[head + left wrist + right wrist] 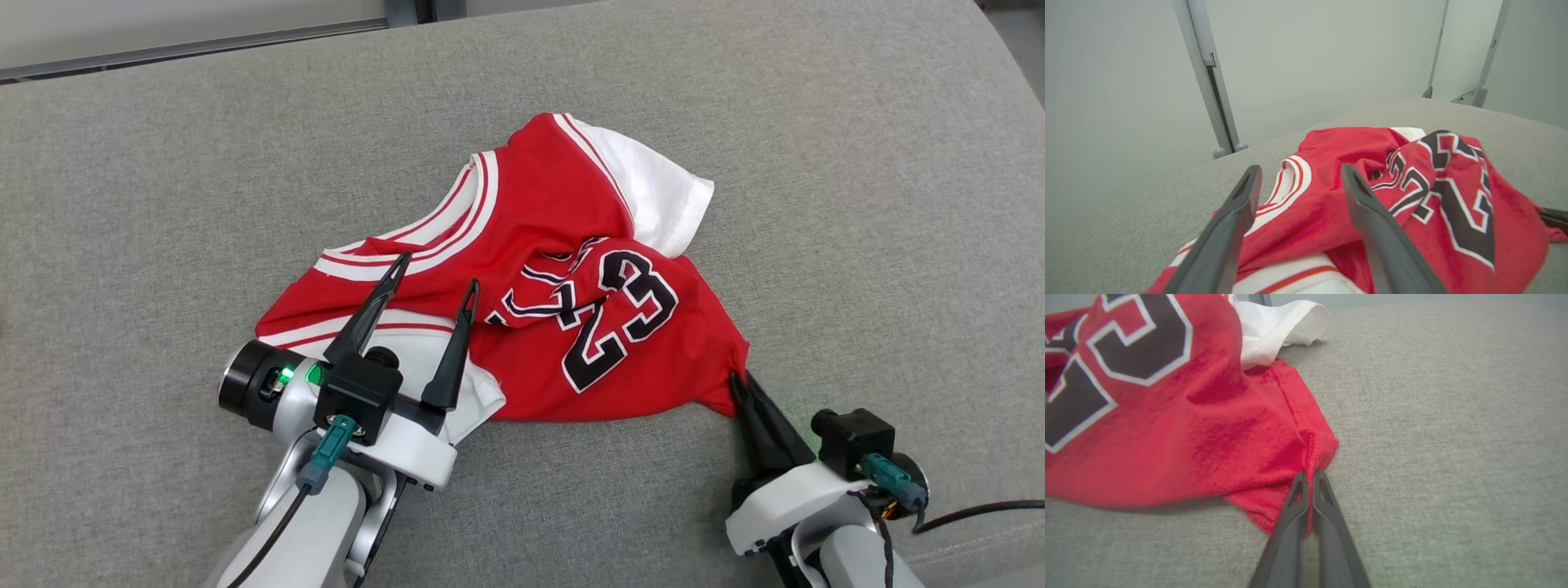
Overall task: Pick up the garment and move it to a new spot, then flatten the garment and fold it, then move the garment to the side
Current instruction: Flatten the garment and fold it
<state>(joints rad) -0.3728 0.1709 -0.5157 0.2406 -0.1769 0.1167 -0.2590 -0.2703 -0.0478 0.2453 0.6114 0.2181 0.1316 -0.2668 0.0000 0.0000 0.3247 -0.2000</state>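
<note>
Here, a crumpled red number 23 basketball jersey [563,327] is lying in the middle of the grey upholstered surface [163,163]. The right gripper [737,382] is pinching the jersey's near right corner, its fingers closed tight on the cloth. The left gripper [438,271] is hanging over the white-trimmed left edge, fingers spread wide and holding nothing.

The head camera looks steeply down on the grey cushion [163,163] and whole garment [539,229]. The left wrist camera sits low and near, facing the far wall [1106,81]; the right wrist camera hugs the garment's near right corner [1318,449]. All share its number [624,314].
</note>
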